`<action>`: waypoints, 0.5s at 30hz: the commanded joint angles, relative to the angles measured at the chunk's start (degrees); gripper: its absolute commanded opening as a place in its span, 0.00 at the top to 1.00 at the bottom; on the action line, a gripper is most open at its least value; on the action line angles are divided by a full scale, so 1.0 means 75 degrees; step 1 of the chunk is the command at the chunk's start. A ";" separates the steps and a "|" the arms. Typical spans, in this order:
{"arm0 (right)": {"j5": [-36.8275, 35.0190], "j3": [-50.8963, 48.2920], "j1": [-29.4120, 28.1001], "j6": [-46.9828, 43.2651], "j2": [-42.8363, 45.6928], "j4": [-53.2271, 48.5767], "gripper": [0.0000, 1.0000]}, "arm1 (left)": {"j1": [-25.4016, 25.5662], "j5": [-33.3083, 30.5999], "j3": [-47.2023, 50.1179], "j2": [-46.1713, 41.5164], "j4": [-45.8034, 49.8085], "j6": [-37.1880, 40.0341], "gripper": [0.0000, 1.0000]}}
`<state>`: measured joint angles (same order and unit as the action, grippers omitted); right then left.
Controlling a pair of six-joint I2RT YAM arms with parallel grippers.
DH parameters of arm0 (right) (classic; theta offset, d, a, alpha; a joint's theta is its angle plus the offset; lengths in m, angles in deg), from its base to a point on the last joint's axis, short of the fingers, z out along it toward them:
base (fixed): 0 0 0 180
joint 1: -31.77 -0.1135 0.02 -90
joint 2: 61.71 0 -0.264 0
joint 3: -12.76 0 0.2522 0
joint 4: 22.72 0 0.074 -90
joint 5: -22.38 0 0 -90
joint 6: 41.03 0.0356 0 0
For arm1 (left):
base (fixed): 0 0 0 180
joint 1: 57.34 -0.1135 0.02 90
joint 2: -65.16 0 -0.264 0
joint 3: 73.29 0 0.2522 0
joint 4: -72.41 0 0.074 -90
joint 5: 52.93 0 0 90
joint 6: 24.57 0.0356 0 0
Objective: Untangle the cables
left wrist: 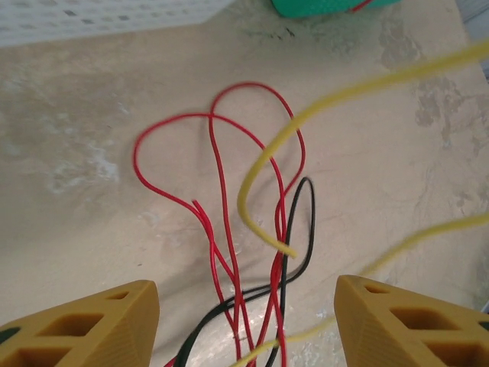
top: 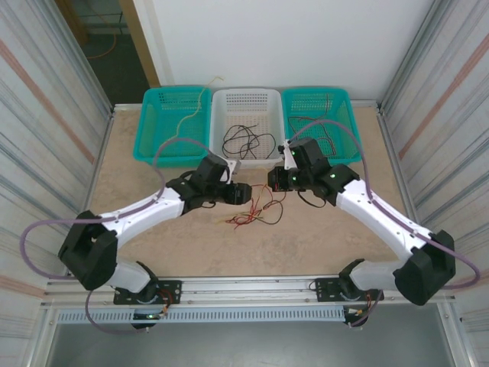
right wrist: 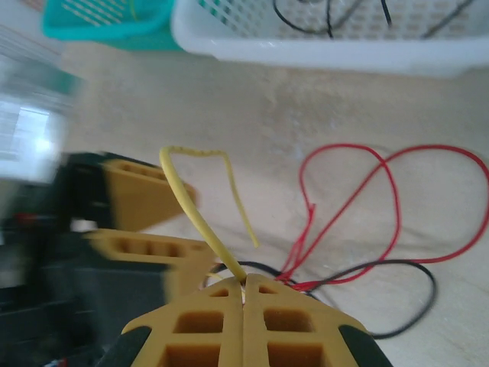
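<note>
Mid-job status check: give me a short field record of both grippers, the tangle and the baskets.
Left gripper: open, cables lying between its fingers
Right gripper: shut on thin yellow cable
Tangle: that yellow cable, thin red cable and thin black cable crossing on the beige table
White perforated basket: black cables inside
Left teal basket: pale yellow cable
Right teal basket: thin cables inside

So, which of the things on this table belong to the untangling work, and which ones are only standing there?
Belonging to the job: red cable, black cable, yellow cable, tangled together in the middle of the table.
Only standing there: left teal basket, white basket, right teal basket, in a row at the far edge, each with cables inside.
</note>
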<state>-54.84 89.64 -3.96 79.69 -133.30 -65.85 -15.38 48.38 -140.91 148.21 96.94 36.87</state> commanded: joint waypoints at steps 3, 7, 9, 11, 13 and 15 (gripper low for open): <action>0.0177 0.0585 -0.0091 -0.0126 0.0648 -0.0171 1.00 | 0.0148 0.0218 -0.0060 0.0411 -0.0582 -0.0305 0.39; 0.0234 0.0933 -0.0067 -0.0100 0.0959 -0.0104 1.00 | 0.0148 0.0119 0.0387 0.0310 -0.0744 -0.0435 0.39; 0.0274 0.1154 -0.0033 -0.0088 0.1063 -0.0095 1.00 | 0.0148 0.0009 0.0635 0.0274 -0.0729 -0.0530 0.39; 0.0245 0.1310 -0.0006 -0.0088 0.1162 -0.0072 1.00 | 0.0148 -0.0065 0.0898 0.0219 -0.0744 -0.0626 0.40; 0.0074 0.1477 0.0005 -0.0120 0.1275 -0.0072 1.00 | 0.0148 -0.0147 0.1183 0.0110 -0.0754 -0.0749 0.40; -0.0034 0.1646 0.0117 -0.0147 0.1378 -0.0066 1.00 | 0.0148 -0.0252 0.1474 -0.0045 -0.0754 -0.0818 0.40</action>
<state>-54.19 99.23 -3.96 79.71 -124.98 -66.64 -14.46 48.41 -132.37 150.66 91.76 32.54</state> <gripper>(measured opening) 0.062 0.598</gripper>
